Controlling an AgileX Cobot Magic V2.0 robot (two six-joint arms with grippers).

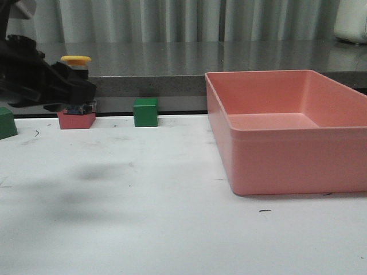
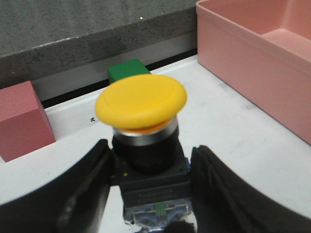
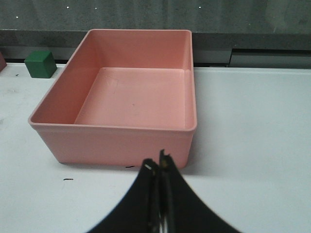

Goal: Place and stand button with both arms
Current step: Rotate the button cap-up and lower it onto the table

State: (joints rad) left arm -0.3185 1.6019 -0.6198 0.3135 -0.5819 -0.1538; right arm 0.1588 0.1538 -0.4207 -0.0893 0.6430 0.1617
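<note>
The button point(image 2: 146, 141) has a yellow mushroom cap, a black collar and a black-and-bluish base. My left gripper point(image 2: 151, 182) is shut on its base, one finger on each side. In the front view the left gripper point(image 1: 77, 91) holds the button point(image 1: 76, 62) upright at the far left, above the table, in front of the pink cube point(image 1: 76, 120). My right gripper point(image 3: 158, 167) is shut with nothing between its fingers, hanging over the table just in front of the pink bin point(image 3: 112, 128). The right arm does not show in the front view.
A large pink bin point(image 1: 292, 157) fills the right side of the table. A green cube point(image 1: 145, 112) stands at the back near the middle, another green cube point(image 1: 7, 122) at the far left edge. A grey counter ledge point(image 1: 172, 83) runs behind the table.
</note>
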